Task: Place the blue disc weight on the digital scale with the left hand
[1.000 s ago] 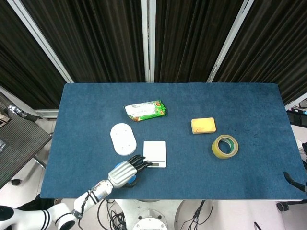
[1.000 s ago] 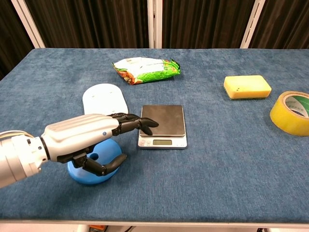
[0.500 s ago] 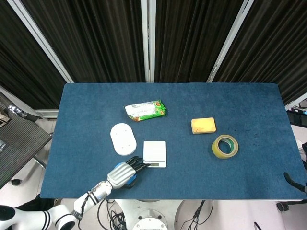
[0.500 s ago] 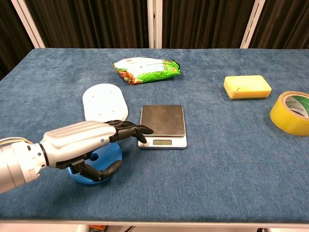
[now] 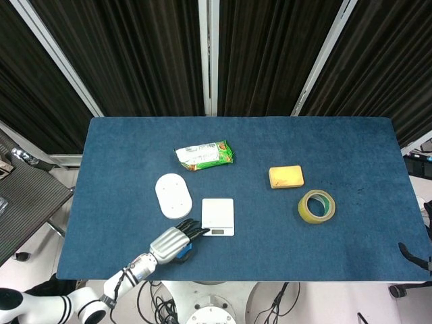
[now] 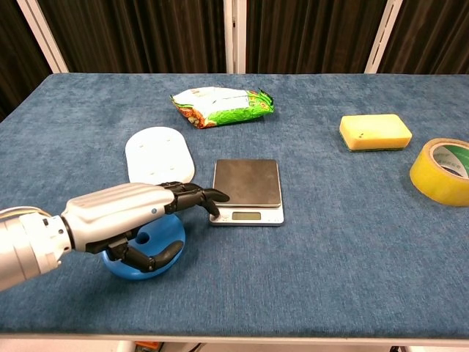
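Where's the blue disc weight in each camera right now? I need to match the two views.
Head view: blue disc weight near the bottom edge, mostly hidden under the left hand.
Chest view: lower left, under the hand's fingers.
Shared landmark: the scale, just right of it in both.

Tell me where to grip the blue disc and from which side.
Grip the blue disc by its rim, from above and its near-left side: it lies flat on the table, and the scale crowds its far-right side.
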`<state>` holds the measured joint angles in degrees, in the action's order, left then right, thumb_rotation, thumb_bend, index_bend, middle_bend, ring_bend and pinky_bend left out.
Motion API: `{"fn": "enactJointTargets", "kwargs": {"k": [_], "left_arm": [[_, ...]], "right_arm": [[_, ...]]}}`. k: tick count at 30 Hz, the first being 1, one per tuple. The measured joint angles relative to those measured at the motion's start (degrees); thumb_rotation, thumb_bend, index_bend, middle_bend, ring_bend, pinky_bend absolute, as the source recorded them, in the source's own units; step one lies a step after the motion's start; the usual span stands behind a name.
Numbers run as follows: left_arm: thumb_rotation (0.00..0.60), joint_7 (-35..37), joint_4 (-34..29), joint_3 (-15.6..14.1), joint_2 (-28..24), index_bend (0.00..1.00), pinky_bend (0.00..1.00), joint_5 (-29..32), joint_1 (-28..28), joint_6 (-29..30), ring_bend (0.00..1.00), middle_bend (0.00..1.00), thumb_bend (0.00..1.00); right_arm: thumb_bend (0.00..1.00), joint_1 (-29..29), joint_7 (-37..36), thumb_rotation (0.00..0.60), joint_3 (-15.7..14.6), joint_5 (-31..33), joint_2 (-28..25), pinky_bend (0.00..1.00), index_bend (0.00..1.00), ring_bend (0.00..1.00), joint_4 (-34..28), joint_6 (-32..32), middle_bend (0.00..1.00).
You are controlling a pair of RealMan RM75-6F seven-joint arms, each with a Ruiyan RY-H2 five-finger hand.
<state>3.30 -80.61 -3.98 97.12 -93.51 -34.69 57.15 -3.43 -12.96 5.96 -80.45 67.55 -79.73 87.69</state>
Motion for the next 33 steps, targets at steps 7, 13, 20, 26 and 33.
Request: {"fn": "enactJointTargets", "kwargs": {"k": [7, 13, 20, 26, 33], "left_arm": [[0.600, -0.11, -0.25, -0.26, -0.12, 0.04, 0.00, 0.31, -0.12, 0.01, 0.00, 0.15, 0.58], [0.600, -0.01, 0.00, -0.33, 0.10, 0.04, 0.00, 0.74, -0.32, -0.35, 0.00, 0.15, 0.58], [0.600, 0.01, 0.07, -0.55, 0.17, 0.04, 0.00, 1.07, -0.63, -0.99, 0.00, 0.15, 0.58], [0.600, 0.38, 0.60, -0.78, 0.56, 0.04, 0.00, 1.54, -0.88, -1.72, 0.00, 0.15, 0.58], [0.600, 0.66, 1.14, -1.00, 0.84, 0.04, 0.00, 1.84, -0.99, -2.03, 0.00, 0.15, 0.58]], "right_arm": [[0.12, 0.01, 0.33, 0.600, -0.14, -0.08, 0.14, 0.00, 0.00, 0.00, -0.08, -0.18, 0.00], [0.12, -0.10, 0.34, 0.600, -0.13, -0.04, 0.06, 0.00, 0.00, 0.00, -0.14, -0.12, 0.00], [0.12, -0.02, 0.33, 0.600, -0.19, 0.17, 0.16, 0.00, 0.00, 0.00, 0.01, -0.69, 0.00], [0.12, 0.08, 0.49, 0.600, -0.24, 0.35, 0.34, 0.00, 0.00, 0.00, 0.17, -1.07, 0.00], [0.12, 0.13, 0.59, 0.600, -0.31, 0.44, 0.47, 0.00, 0.00, 0.00, 0.28, -1.43, 0.00]]}}
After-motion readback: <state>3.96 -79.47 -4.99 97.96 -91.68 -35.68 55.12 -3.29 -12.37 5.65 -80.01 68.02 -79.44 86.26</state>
